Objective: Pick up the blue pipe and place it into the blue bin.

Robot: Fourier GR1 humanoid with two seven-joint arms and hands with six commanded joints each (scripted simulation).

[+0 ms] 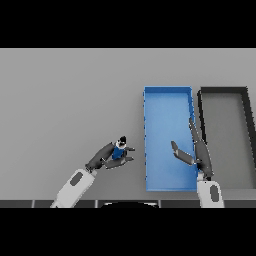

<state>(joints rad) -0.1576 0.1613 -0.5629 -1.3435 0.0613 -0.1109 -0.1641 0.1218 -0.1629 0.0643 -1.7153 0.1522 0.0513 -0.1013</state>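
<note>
Here the blue pipe (119, 150) sits within the left hand (111, 156), to the left of the blue bin (167, 95) and apart from its left wall. It is a small blue piece with a dark end showing at its upper tip, near the top of the hand. The left hand's fingers and thumb curl around it, one digit reaching out to the right above and another below, so the pipe is pinched between them. Whether the pipe is lifted off the table (65, 100) or still touching it cannot be told from this view. The left arm runs in from the lower left, white and grey, slanting up toward the hand.

The blue bin is a long rectangular tray, standing lengthwise away from the robot, with low walls and a bare blue floor. The right hand (197, 152) shows over the bin's right wall, near its lower half. Its fingers are straight, pointing up along the wall, with the thumb spread out to the left over the bin's floor; it holds nothing.

Just beside the blue bin on the right stands a dark bin (247, 107) of similar shape, with black walls and a grey floor.
</note>
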